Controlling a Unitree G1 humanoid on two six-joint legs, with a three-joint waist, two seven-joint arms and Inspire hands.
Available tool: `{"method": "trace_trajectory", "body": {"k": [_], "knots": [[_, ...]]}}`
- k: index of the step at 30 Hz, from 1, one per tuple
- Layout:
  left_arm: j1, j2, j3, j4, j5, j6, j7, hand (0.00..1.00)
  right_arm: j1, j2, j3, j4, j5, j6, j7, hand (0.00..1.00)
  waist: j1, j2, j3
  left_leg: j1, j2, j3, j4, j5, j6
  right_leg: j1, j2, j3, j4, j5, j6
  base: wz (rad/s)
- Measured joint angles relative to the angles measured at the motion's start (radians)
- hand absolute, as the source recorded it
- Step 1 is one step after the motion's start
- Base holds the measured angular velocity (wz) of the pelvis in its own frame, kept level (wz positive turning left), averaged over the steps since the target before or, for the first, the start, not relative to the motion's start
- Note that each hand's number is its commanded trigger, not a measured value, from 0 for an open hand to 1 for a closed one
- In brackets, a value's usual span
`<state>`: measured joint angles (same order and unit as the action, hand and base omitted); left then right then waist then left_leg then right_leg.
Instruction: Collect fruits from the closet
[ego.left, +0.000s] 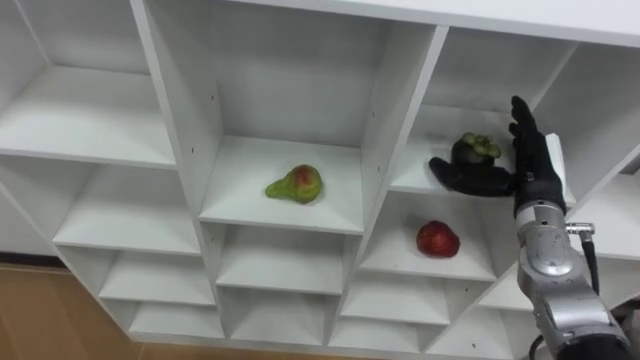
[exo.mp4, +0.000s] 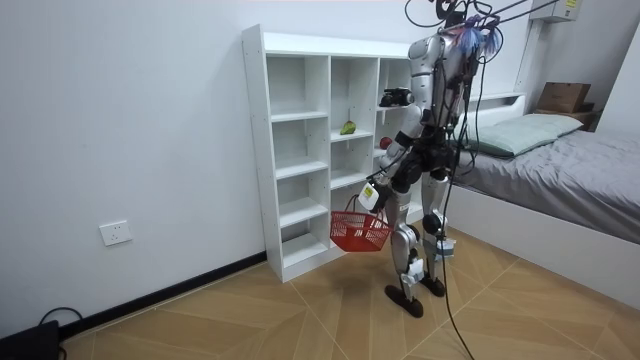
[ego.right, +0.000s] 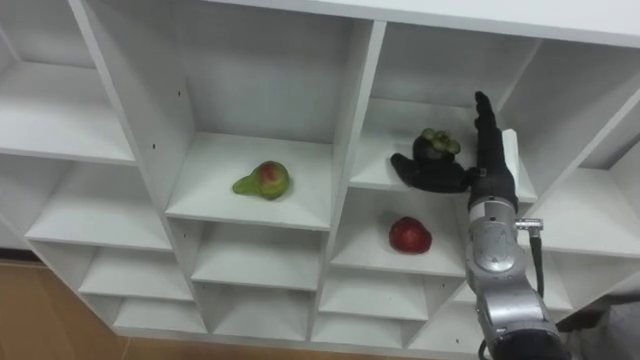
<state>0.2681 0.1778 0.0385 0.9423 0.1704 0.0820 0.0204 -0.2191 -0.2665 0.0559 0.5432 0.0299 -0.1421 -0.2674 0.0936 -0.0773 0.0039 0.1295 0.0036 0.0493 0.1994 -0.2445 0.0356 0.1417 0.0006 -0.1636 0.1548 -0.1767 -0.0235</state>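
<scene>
left eye view: the right hand (ego.left: 528, 165) is up in the top right cubby of the white open-shelf closet (ego.left: 385, 130). its fingers (ego.left: 522, 125) are straight and pointing up with the thumb stuck out sideways, so they're wide apart and nothing is clamped yet. the dark round mangosteen with the green leafy cap (ego.left: 473, 148) sits just left of the fingers, right above the thumb. can't tell if it's actually touching. looks to me like the grab step. i'd slide the palm in against the fruit and curl round its belly, not the cap. then lift a bit before pulling out so it doesn't roll away along the shelf. the cubby's right wall is close behind the hand, so there's not much room to swing.

right eye view: same story. one shelf below the fingers there's a round red fruit (ego.right: 410, 235). well left of them, past the divider, is a green pear with a red blush (ego.right: 263, 180).

room view: robot stands facing the closet. the left hand (exo.mp4: 372, 192) hangs low, closed on the handle of a red mesh basket (exo.mp4: 358, 232). a grey bed (exo.mp4: 570, 165) sits behind it, out of the way.
</scene>
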Motion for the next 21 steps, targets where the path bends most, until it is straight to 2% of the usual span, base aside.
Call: {"method": "trace_trajectory", "body": {"k": [1, 2, 3, 4, 5, 10, 14, 21], "knots": [[0.0, 0.0, 0.0, -0.001, 0.0, 0.0, -0.003, 1.0, 0.0, -0.001, 0.0, 0.0, 0.0, 0.0, 0.0, 0.0, 0.0, 0.0, 0.0, 0.0, 0.0, 0.0, 0.0, 0.0, 0.0, 0.0, 0.0, -0.001, 0.0, 0.0, 0.0, 0.0], [0.0, 0.0, 0.0, -0.002, 0.0, 0.0, -0.004, 1.0, 0.0, -0.002, 0.0, 0.001, -0.001, 0.001, 0.0, 0.11, 0.0, 0.0, -0.0001, -0.001, 0.0, -0.001, 0.001, 0.0, 0.0, 0.0, 0.0, -0.001, 0.0, 0.0, 0.0, 0.0], [0.0, 0.0, 0.0, -0.002, 0.0, 0.0, -0.004, 1.0, 0.0, -0.003, 0.0, 0.001, -0.001, 0.001, 0.0, 0.6, 0.001, 0.0, -0.0001, -0.001, 0.001, -0.001, 0.001, 0.0, 0.0, 0.0, 0.0, -0.001, 0.0, 0.0, 0.0, 0.0], [0.0, 0.0, 0.0, -0.002, 0.0, 0.0, -0.004, 1.0, 0.0, -0.004, 0.0, 0.001, -0.001, 0.001, 0.0, 0.72, 0.001, 0.0, -0.0001, -0.001, 0.001, -0.001, 0.001, 0.0, 0.0, 0.0, 0.0, -0.001, 0.0, 0.0, 0.0, 0.0], [0.0, 0.0, 0.0, -0.002, 0.0, 0.0, -0.005, 1.0, 0.0, -0.006, 0.0, 0.001, -0.002, 0.0, 0.0, 1.0, 0.001, 0.0, -0.0001, -0.002, 0.001, -0.001, 0.002, 0.0, 0.0, 0.0, 0.0, -0.002, 0.0, 0.0, 0.0, 0.0], [0.0, 0.0, 0.0, -0.004, 0.0, 0.0, -0.005, 1.0, 0.0, -0.025, -0.001, 0.0, -0.07, 0.002, -0.02, 1.0, 0.013, -0.003, -0.0019, -0.002, 0.0, -0.002, 0.004, 0.0, 0.0, -0.001, 0.0, -0.004, -0.001, 0.0, 0.0, 0.0], [0.0, 0.001, 0.0, -0.013, 0.001, 0.0, -0.002, 1.0, 0.0, -0.063, -0.003, 0.006, -0.15, 0.012, -0.04, 1.0, 0.022, -0.003, -0.0024, 0.0, 0.0, -0.009, 0.003, 0.0, 0.0, 0.003, -0.001, -0.014, -0.002, 0.0, 0.0, 0.05], [-0.003, 0.001, 0.0, -0.019, 0.001, 0.003, -0.002, 1.0, -0.009, -0.082, -0.009, 0.008, -0.198, 0.027, -0.06, 1.0, 0.027, -0.001, -0.0029, 0.0, 0.002, -0.013, -0.002, 0.0, -0.001, 0.003, 0.0, -0.023, -0.002, 0.0, 0.0, 0.02]]}}
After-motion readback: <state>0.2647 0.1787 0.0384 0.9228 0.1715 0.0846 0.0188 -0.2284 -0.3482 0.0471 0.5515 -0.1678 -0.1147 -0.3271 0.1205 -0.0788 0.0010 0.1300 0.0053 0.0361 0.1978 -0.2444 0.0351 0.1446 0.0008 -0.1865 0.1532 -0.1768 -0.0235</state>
